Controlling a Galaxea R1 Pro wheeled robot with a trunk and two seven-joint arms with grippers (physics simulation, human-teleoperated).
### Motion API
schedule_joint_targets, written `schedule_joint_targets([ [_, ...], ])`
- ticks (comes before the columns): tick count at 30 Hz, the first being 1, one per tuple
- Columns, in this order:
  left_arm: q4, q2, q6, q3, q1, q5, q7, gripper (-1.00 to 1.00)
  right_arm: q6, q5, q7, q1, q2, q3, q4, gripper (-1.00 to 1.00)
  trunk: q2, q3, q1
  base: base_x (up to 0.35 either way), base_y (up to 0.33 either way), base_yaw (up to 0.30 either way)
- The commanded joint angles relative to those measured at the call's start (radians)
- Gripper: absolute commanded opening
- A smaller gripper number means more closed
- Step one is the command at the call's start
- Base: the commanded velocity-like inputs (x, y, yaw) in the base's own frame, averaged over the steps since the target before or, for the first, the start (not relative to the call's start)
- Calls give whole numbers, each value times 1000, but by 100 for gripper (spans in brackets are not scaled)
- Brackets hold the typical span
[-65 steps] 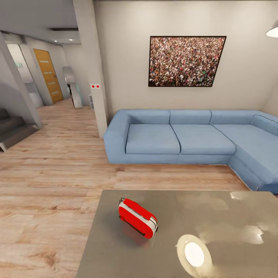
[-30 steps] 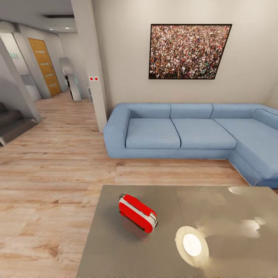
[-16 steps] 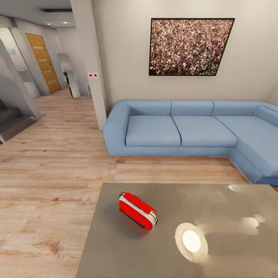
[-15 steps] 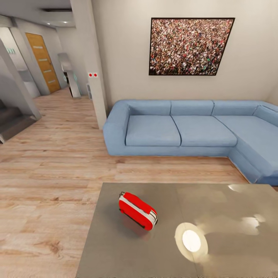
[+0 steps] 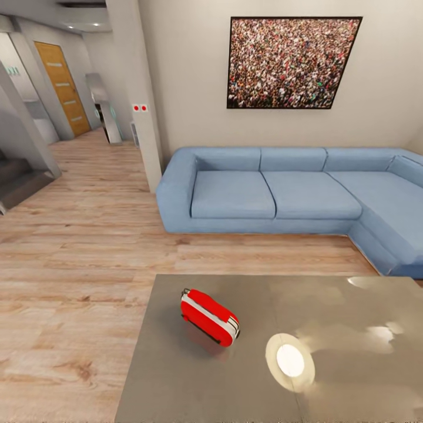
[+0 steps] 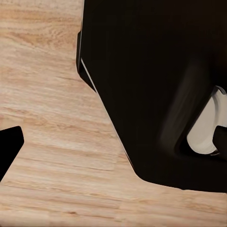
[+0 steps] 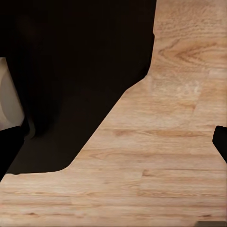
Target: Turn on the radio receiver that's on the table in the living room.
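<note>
wood floor (image 5: 70,258) fronts a blue sofa (image 5: 276,194). radio (image 5: 209,316) lies tilted on the table (image 5: 176,382), toward its 10 o'clock corner. both wrist views look blocked by dark bodywork; grippers' state unclear.

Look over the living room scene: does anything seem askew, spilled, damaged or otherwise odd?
Only the radio receiver: it sits turned at an angle to the edges of the table, near its far left corner. Nothing looks spilled or damaged.
</note>
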Motion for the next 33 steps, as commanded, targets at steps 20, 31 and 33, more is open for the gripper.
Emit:
schedule_joint_targets([
  [20, 0, 0, 0, 0, 0, -1, 0, 100, 3, -5, 1, 0, -3, -2, 0, 100, 0, -28, 0, 0, 0, 0],
  [31, 0, 1, 0, 0, 0, -2, 0, 100, 11, -7, 0, 0, -1, -5, 0, 100, 0, -29, 0, 0, 0, 0],
  [33, 0, 1, 0, 0, 0, -1, 0, 100, 11, -7, 0, 0, -1, -4, 0, 100, 0, -29, 0, 0, 0, 0],
])
